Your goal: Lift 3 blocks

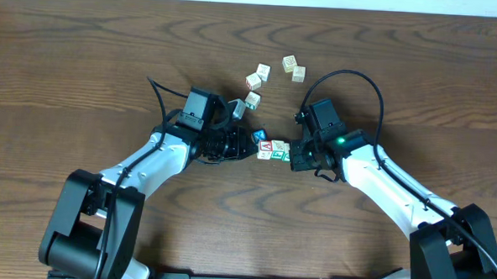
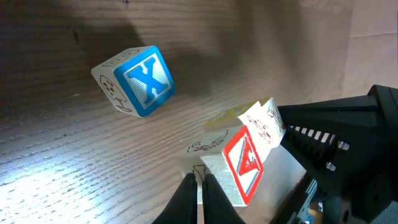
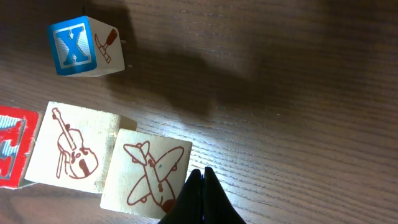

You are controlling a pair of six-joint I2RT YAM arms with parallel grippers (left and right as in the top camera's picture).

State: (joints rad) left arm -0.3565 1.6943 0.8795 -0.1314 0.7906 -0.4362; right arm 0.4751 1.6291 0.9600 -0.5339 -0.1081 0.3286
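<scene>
The left gripper has its fingers pressed together with nothing between them. In the left wrist view its tips rest against the lower edge of the red A block, which sits at 1 o'clock from them. A cream block leans on the far side of the red one, at its 1 o'clock.

The right gripper is also closed tight and empty. Its tips sit at the lower right edge of the airplane block. At that block's 9 o'clock the violin block touches it, and the red face shows at the frame's left edge.

From overhead, these three blocks form a short row, with the left gripper at its 9 o'clock end and the right gripper at its 3 o'clock end. I cannot tell whether the row is off the table.

The blue X cube stands apart, at 11 o'clock from the row. Farther off, toward 12 o'clock, lie three pale cubes and, at their 2 o'clock, two more cubes.
</scene>
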